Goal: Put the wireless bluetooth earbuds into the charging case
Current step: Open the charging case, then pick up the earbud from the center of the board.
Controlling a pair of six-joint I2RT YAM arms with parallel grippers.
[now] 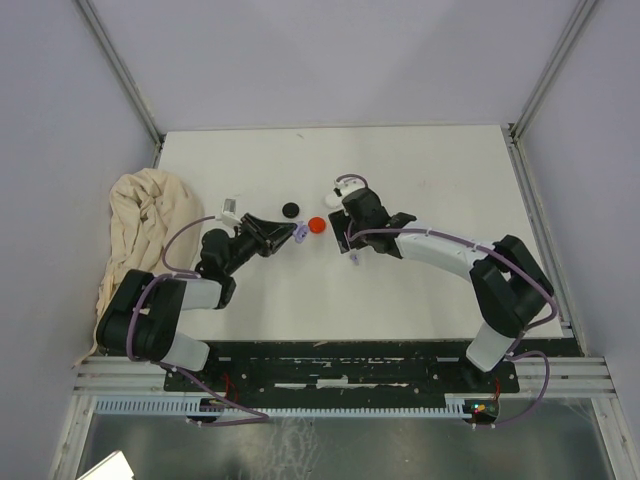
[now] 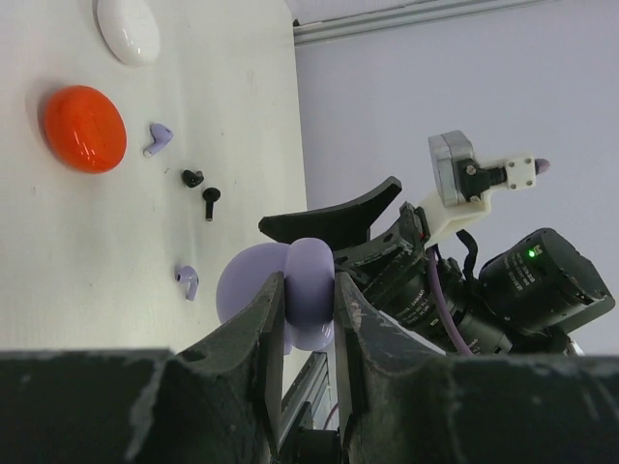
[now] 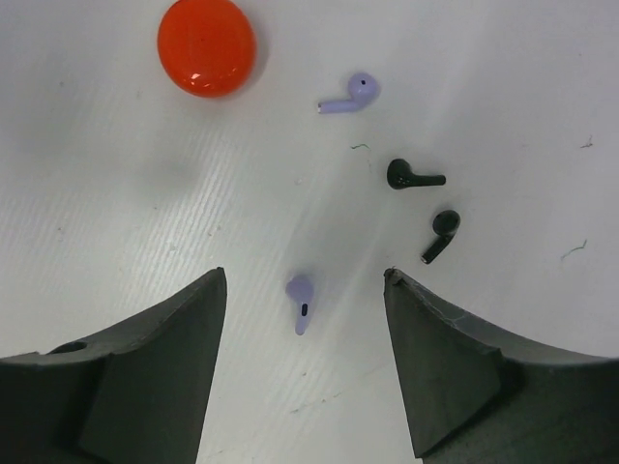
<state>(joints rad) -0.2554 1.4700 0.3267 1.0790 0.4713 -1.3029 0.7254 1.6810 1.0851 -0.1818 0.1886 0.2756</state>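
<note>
White tabletop (image 3: 116,193) carries a lilac earbud (image 3: 300,304) lying between the spread, empty jaws of the right gripper (image 3: 305,275); black earbuds (image 3: 414,176) lie at two o'clock. The left gripper (image 2: 309,298) clamps the lilac charging case (image 2: 247,288). Judged pick-up stage; next, close squarely on the bud.

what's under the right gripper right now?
One lilac earbud lies on the table between the fingers of the open right gripper, untouched. Anything beneath the fingers themselves is hidden.
</note>
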